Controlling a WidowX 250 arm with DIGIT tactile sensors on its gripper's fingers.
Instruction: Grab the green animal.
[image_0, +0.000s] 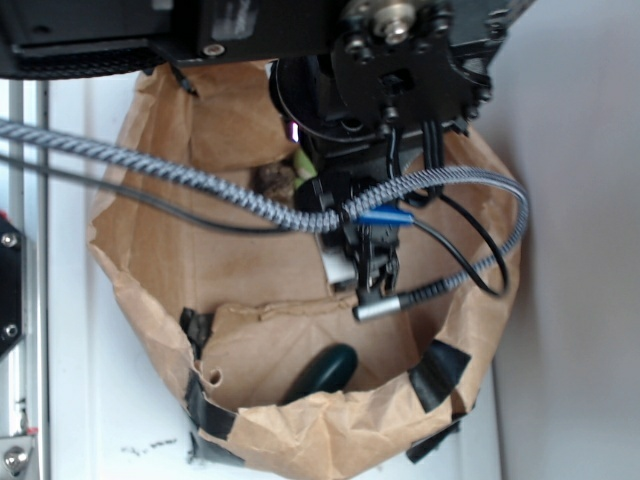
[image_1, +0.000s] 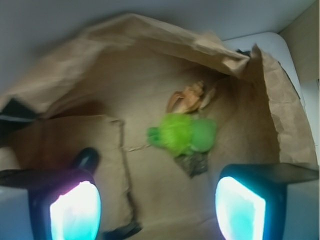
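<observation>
The green animal (image_1: 182, 134) is a fuzzy lime-green plush lying on the floor of a brown paper tray (image_1: 60, 145). It lies ahead of my gripper (image_1: 157, 212) and a little right of centre, apart from both fingers. The gripper is open and empty, its two glowing pads (image_1: 75, 212) wide apart. In the exterior view the arm hides most of the gripper (image_0: 360, 270), and only a green sliver of the animal (image_0: 303, 163) shows beside it.
An orange-brown seashell (image_1: 190, 98) lies just beyond the plush, and a dark grey scrap (image_1: 194, 162) just in front of it. A dark green glossy oval (image_0: 322, 370) lies by the tray's near wall, behind the left finger in the wrist view (image_1: 87, 159). Taped paper walls (image_0: 300, 440) ring the tray.
</observation>
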